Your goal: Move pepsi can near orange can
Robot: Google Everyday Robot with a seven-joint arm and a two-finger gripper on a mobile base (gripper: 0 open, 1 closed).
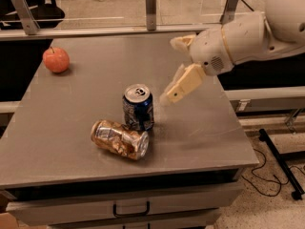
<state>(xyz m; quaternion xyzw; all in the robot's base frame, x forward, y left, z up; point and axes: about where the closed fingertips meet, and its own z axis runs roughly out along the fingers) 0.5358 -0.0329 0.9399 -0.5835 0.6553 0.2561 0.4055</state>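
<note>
1. Two cans stand on the grey table (57, 128): the pepsi can (138, 107) upright, just behind the toppled orange can (120, 139).
2. My gripper (172, 70) hovers to their right, jaws spread, empty.
3. Apple (56, 60) at the far-left corner; cables on the floor (267, 175).

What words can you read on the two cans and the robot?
On the pepsi can: whitish markings, too blurred to read.
On the orange can: nothing readable.
On the gripper, open in the air beside the pepsi can: no writing.
On the apple and table: none.
</note>
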